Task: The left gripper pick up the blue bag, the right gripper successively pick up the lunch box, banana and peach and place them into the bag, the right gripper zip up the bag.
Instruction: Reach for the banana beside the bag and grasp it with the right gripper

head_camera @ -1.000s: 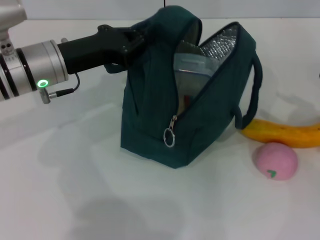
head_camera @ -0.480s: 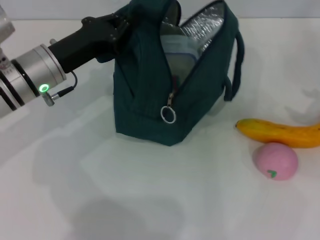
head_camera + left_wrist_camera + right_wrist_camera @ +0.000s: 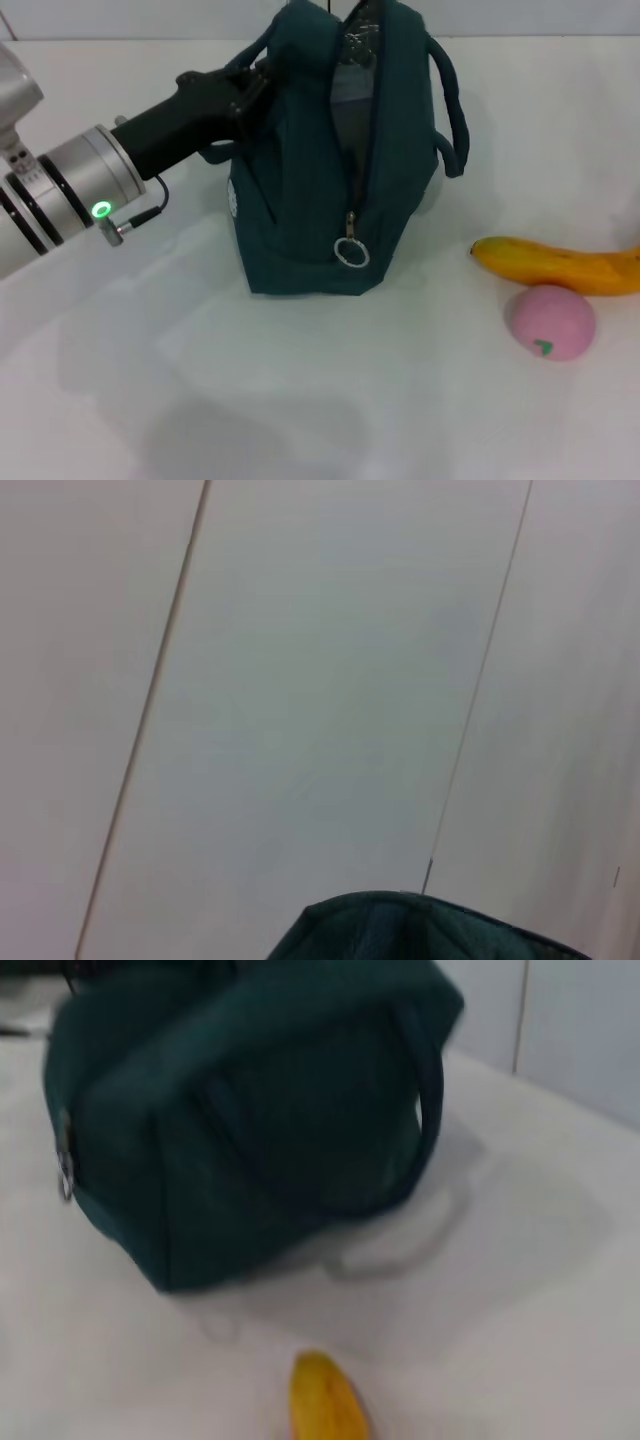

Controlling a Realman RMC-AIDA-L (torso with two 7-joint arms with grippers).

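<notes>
Gripping blue bag (image 3: 320,180) handle — seemingly — left claw (image 3: 252,88)

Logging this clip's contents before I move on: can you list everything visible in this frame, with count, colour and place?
blue bag: one, dark teal-blue, standing on the table left of centre, top partly open, silver lining showing.
zipper pull: one, silver ring, hanging on the bag's near end.
lunch box: one, clear with a bluish lid, partly visible inside the bag's opening.
banana: one, yellow, lying on the table to the bag's right.
peach: one, pink with a small green mark, just in front of the banana.
table: one, white, under everything.
left gripper: one, black with a silver wrist, at the bag's left handle.
right gripper: not in view.
</notes>
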